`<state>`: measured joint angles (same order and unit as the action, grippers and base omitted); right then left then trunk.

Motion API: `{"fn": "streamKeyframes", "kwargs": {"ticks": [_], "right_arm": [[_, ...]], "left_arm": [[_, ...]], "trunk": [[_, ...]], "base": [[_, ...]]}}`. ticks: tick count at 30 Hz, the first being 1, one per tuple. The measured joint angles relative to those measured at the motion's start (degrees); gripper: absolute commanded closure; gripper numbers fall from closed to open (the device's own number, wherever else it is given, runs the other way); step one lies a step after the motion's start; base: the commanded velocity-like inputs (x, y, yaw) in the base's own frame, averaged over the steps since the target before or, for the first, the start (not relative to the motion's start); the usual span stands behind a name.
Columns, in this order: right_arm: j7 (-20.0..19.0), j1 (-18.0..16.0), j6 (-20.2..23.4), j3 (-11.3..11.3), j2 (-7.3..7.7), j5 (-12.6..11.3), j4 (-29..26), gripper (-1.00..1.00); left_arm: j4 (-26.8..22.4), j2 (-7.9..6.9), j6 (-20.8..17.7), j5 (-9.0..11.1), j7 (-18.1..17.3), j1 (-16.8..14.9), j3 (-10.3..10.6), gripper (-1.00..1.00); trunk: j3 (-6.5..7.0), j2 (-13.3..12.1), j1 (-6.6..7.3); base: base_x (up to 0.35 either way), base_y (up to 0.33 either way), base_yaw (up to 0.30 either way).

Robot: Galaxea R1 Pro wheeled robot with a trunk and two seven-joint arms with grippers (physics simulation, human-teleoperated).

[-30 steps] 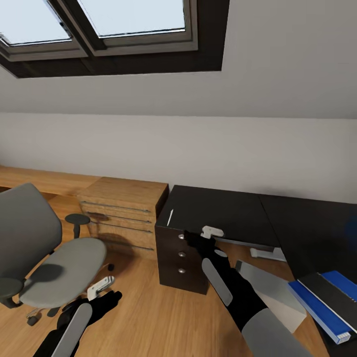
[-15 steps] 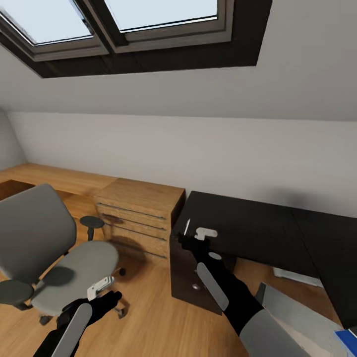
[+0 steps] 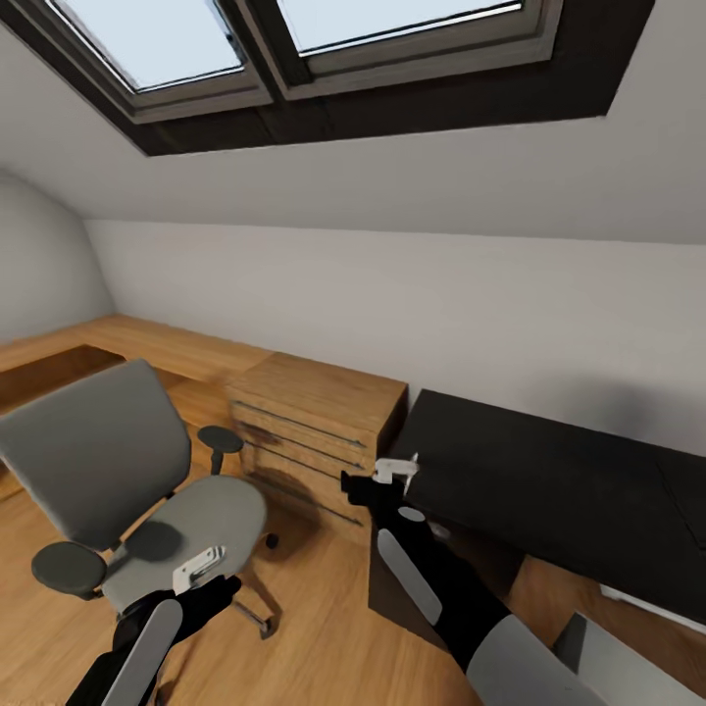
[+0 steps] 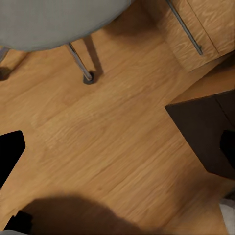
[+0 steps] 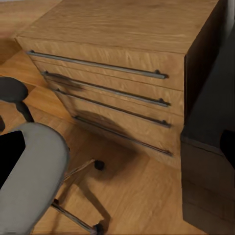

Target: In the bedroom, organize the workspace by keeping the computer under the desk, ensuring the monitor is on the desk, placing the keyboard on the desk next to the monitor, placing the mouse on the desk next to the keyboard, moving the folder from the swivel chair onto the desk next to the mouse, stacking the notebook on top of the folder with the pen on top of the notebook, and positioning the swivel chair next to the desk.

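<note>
Two matte black arms over glossy plank floor: left gripper (image 3: pixel 199 567), right gripper (image 3: pixel 392 471), finger spread impossible to judge. Grey padded swivel chair (image 3: pixel 127 480) beside grained wooden drawer chest (image 3: pixel 314 422).

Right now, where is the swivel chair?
In the head view the swivel chair stands at lower left on the wood floor, left of the light-wood drawer chest.

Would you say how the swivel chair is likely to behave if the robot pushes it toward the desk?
The swivel chair would probably roll easily: its chrome legs end in castors on smooth wood floor. It may also swivel or veer if pushed off-centre, since the seat sits on one central column.
</note>
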<state>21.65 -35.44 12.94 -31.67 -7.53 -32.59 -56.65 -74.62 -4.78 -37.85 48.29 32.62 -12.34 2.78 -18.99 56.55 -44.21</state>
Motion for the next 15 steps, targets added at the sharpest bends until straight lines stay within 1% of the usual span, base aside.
{"fn": "streamKeyframes", "kwargs": {"ticks": [3, 4, 6, 13, 15], "right_arm": [[0.0, 0.0, 0.0, -0.2, 0.18, 1.5, 0.5, -1.0], [0.0, 0.0, 0.0, -0.4, 0.22, 2.3, 0.6, -1.0], [0.0, 0.0, -0.1, -0.7, 0.28, 4.9, 0.7, -1.0], [0.0, 0.1, -0.1, -0.6, 0.44, 5.5, 1.1, -1.0], [0.1, 0.0, -0.2, -0.5, 0.31, 5.8, 2.9, -1.0]], "left_arm": [[0.0, 0.0, 0.0, -0.1, 0.0, 0.0, 0.1, -1.0], [0.0, 0.0, 0.0, -0.3, 0.0, 0.0, 0.1, -1.0], [-0.1, 0.08, 0.0, -1.4, 0.0, 0.0, 0.1, -1.0], [-0.1, 0.09, 0.0, -1.8, 0.0, 0.0, 0.1, -1.0], [-0.4, 0.09, 0.0, -1.8, 0.0, 0.0, 0.1, -1.0]], "trunk": [[0.0, 0.0, 0.01], [0.0, 0.0, 0.01], [0.0, 0.0, 0.02], [0.0, 0.0, 0.02], [0.0, 0.0, 0.02]], "base": [[0.207, 0.0, 0.059], [0.283, 0.0, 0.018], [0.316, 0.0, 0.004], [0.324, 0.0, 0.001], [0.305, 0.0, 0.0]]}}
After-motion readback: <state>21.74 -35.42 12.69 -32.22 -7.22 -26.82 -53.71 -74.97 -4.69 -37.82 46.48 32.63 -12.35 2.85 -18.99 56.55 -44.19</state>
